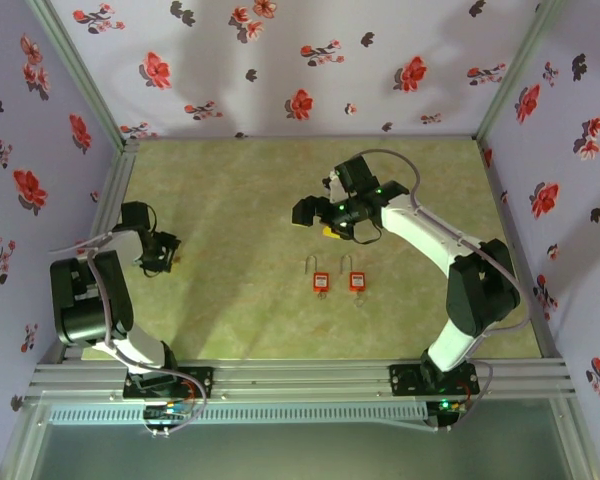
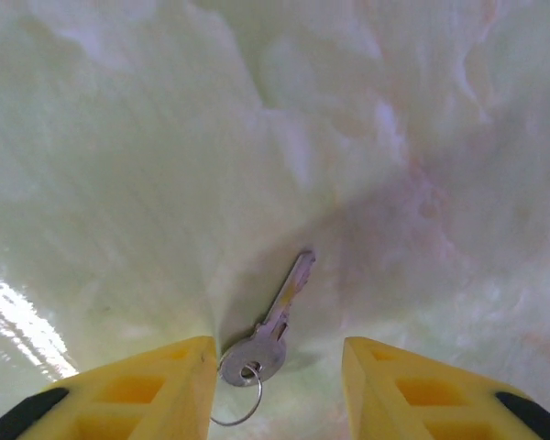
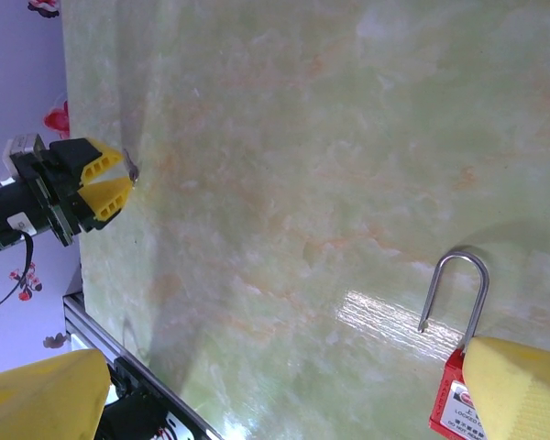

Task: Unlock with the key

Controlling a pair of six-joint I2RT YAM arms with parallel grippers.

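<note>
Right at the left gripper [image 2: 277, 362]: jaws apart, nothing clamped. The key [image 2: 282, 312] lies flat between the yellow fingers [image 2: 147, 390], with its head and key ring [image 2: 236, 408] nearest them and its blade running away, slightly right. The left arm is far nearer. The right gripper [image 3: 280, 394] has its jaws wide apart and empty, and hovers near a red padlock [image 1: 322, 281] and a second padlock [image 1: 357, 280], well apart from the key. The tabletop [image 2: 165, 137] is glossy green marble-look, with lilac floral walls [image 1: 280, 60] beyond.
</note>
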